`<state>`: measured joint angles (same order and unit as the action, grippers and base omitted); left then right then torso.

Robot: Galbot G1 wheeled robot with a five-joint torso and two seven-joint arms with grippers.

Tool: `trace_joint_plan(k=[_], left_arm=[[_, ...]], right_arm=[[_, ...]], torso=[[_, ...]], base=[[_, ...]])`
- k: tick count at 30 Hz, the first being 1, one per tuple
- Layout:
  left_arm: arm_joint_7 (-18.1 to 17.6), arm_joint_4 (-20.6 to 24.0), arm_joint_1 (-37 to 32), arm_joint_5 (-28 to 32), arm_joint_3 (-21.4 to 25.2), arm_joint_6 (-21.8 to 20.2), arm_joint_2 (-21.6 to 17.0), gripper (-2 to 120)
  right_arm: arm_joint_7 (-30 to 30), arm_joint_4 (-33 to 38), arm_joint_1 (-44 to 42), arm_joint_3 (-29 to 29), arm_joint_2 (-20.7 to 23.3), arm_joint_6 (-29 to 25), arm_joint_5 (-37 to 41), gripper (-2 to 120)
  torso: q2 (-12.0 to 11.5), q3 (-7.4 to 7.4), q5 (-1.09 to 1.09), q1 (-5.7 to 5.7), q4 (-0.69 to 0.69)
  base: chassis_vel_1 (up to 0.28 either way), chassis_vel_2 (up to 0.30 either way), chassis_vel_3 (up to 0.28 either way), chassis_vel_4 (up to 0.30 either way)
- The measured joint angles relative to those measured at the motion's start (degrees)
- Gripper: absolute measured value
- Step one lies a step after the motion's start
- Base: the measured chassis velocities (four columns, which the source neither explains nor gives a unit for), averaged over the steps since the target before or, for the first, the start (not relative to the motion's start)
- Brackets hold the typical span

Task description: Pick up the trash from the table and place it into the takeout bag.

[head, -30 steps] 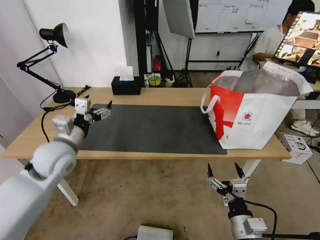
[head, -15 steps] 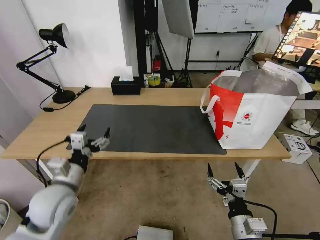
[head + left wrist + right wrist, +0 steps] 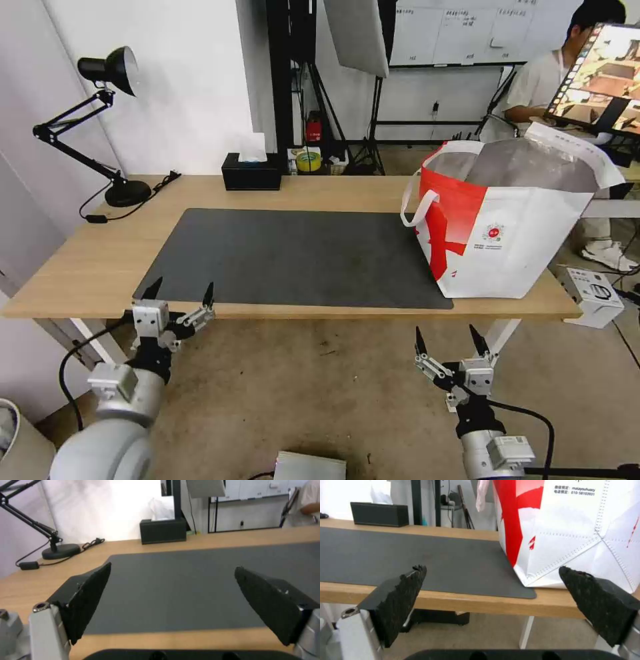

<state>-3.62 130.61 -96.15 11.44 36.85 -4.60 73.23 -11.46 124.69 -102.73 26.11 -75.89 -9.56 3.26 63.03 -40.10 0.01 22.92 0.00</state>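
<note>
The takeout bag (image 3: 580, 530) carries the readable print: on its white side, in small dark grey type, a line of Chinese characters (too small to make out), then what looks like "maiayouhuacy" and below it the number "010-58103931". In the head view its small round red logo (image 3: 494, 233) sits over tiny lines that cannot be read. Writing on the whiteboards (image 3: 460, 30) behind is illegible.

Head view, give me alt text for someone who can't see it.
Both grippers, left gripper and right gripper, hang open in front of the table edge. The takeout bag stands at its right end.
</note>
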Motion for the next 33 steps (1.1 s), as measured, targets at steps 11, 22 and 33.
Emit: trace_joint_plan(k=[11,22,33], left_arm=[[2.72,-0.97,-5.14,-2.83,-0.89,5.11,6.26,100],[3.95,-2.67,-6.14,-2.26,-2.14,7.57,8.37,100],[5.53,-4.08,-4.79,-2.76,-2.09,9.82,8.17,100]], right_arm=[[0.0,0.0,0.01,0.01,0.0,0.0,0.0,100],[0.0,0.0,0.01,0.01,0.0,0.0,0.0,100],[-0.01,0.0,0.0,0.01,0.0,0.0,0.0,100]], torso=[[0.0,0.0,-0.01,0.0,0.0],[0.0,0.0,-0.01,0.0,0.0],[0.0,0.0,-0.01,0.0,0.0]], base=[[0.0,0.0,0.0,0.0],[0.0,0.0,0.0,0.0],[0.0,0.0,0.0,0.0]])
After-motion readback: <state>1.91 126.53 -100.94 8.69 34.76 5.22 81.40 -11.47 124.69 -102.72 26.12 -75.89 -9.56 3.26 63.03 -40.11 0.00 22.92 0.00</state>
